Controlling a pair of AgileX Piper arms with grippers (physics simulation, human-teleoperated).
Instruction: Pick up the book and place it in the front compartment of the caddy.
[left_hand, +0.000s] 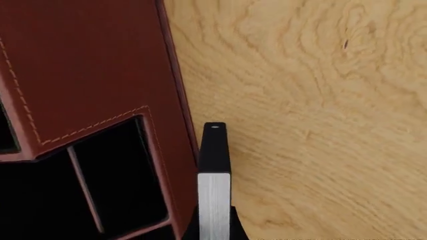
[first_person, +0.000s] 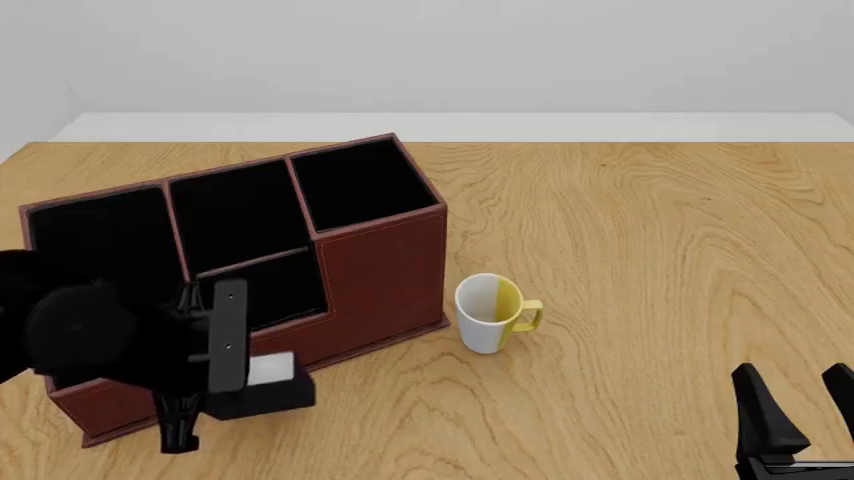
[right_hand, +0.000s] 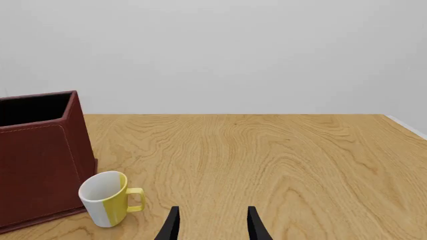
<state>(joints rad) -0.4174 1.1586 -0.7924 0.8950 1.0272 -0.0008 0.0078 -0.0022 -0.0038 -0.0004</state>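
The caddy (first_person: 380, 270) is dark red-brown with black-lined compartments and stands at the left of the table. It also shows in the left wrist view (left_hand: 93, 65) and the right wrist view (right_hand: 40, 165). The black book (first_person: 263, 388), white page edge up, hangs at the caddy's low front wall, against my left gripper (first_person: 220, 395), which is shut on it. The arm hides much of the front compartment. In the left wrist view one black finger (left_hand: 214, 145) lies beside the caddy's outer wall. My right gripper (first_person: 798, 415) is open and empty, low at the front right; it also shows in the right wrist view (right_hand: 212, 226).
A white-and-yellow mug (first_person: 489, 312) stands upright just right of the caddy, handle to the right; it also shows in the right wrist view (right_hand: 107, 198). Bare wooden table (first_person: 641, 250) stretches to the right and back, ending at a pale wall.
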